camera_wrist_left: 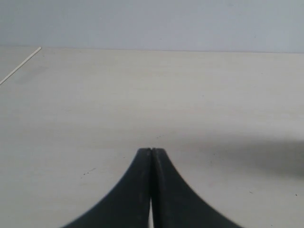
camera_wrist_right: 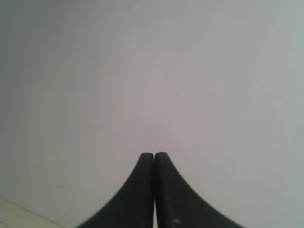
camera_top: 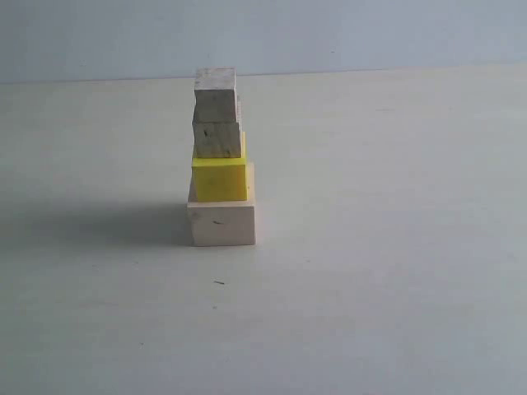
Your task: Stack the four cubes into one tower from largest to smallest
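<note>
Shows the left gripper (camera_wrist_left: 151,150) clenched completely, black fingers (camera_wrist_left: 135,190) pressed flat together, gripping nothing, touching nothing, hanging above the bare pale table (camera_wrist_left: 95,104). Shows the right gripper (camera_wrist_right: 155,154) likewise squeezed closed and empty, facing a blank grey-white surface (camera_wrist_right: 142,71). Slightly left of centre on the table, shows the tower (camera_top: 220,160) standing upright: large pale wood cube (camera_top: 221,223) at the bottom, mid-size bright yellow cube (camera_top: 220,181) on it, smaller speckled tan wood cube (camera_top: 217,140) next, smallest greyish-white cube (camera_top: 216,95) on top, with the upper three set a little left of the base's middle.

Looks like lab test bench: wide pale tabletop (camera_top: 370,313), plain grey-white wall (camera_top: 370,33) behind.
</note>
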`<state>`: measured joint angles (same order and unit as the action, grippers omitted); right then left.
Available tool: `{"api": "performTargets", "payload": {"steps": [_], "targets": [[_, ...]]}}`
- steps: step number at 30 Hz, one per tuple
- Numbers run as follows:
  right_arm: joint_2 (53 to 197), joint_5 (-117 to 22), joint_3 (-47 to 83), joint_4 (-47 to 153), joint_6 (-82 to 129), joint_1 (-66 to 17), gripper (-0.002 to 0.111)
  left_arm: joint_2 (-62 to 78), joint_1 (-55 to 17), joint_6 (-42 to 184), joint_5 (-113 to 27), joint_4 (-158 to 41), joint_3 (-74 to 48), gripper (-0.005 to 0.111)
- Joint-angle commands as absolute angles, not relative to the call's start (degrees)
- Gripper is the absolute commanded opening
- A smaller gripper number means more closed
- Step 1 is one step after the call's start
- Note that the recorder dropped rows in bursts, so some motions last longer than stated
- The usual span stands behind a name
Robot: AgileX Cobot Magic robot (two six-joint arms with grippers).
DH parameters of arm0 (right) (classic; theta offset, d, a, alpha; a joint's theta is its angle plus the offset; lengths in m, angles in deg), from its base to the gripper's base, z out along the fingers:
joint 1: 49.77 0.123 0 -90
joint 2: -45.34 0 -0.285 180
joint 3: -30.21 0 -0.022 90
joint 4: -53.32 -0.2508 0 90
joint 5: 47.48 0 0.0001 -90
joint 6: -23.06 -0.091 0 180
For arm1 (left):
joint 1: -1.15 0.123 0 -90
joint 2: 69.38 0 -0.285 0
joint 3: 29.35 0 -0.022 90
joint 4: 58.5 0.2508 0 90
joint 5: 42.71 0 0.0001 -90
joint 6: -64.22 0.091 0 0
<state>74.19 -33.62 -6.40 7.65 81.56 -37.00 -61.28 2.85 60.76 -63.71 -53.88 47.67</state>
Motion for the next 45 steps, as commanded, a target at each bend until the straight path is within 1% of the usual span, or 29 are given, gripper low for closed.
{"api": "performTargets", "payload": {"steps": [1, 7, 11, 14, 17, 22, 30, 41, 45], "targets": [[73.81, -33.43, -6.72, 7.26, 81.50, -37.28, 0.000, -61.60, 2.43, 60.73, -63.27, -54.44, 47.86, 0.000], [72.79, -33.44, -6.72, 6.18, 81.34, -37.72, 0.000, -61.60, 2.43, 60.73, -63.27, -54.44, 47.86, 0.000], [70.48, -31.01, -6.72, 7.83, 74.74, -43.19, 0.000, -61.60, 2.43, 60.73, -63.27, -54.44, 47.86, 0.000], [69.34, -26.44, -6.72, 16.93, 65.30, -48.36, 0.000, -61.60, 2.43, 60.73, -63.27, -54.44, 47.86, 0.000], [68.95, -22.71, -7.98, 28.80, 52.08, -51.59, 0.000, -61.60, 2.43, 60.73, -63.27, -54.44, 47.86, 0.000], [70.19, -22.88, -13.92, 41.21, 33.99, -52.44, 0.000, -61.60, 2.43, 60.73, -63.27, -54.44, 47.86, 0.000], [71.01, -27.07, -23.57, 42.87, 32.95, -52.44, 0.000, -61.60, 2.43, 60.73, -63.27, -54.44, 47.86, 0.000], [56.50, -32.27, -42.85, 43.03, 33.09, -52.44, 0.000, -61.60, 2.43, 60.73, -63.27, -54.44, 47.86, 0.000], [53.12, -32.40, -47.00, 43.03, 32.95, -52.44, 0.000, -61.60, 2.43, 60.73, -63.27, -54.44, 47.86, 0.000]]}}
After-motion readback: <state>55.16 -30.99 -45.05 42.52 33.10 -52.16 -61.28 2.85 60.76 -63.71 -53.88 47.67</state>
